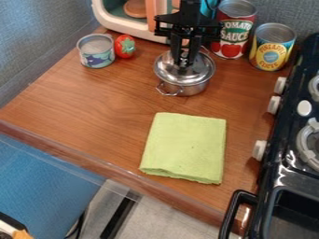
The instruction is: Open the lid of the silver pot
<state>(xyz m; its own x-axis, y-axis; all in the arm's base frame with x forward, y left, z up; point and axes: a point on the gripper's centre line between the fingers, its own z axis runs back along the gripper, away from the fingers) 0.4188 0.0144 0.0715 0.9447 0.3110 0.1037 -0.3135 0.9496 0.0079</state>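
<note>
Silver pot (192, 88), lid (202, 70) on.

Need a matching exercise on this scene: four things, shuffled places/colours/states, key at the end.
Things
1. cloth
2. silver pot
3. tomato
4. stove

Descriptions
A. black, along the right side of the view
B. lid on, below the gripper
C. light green, folded
D. red, beside the small can

Pairs: 1-C, 2-B, 3-D, 4-A
</note>
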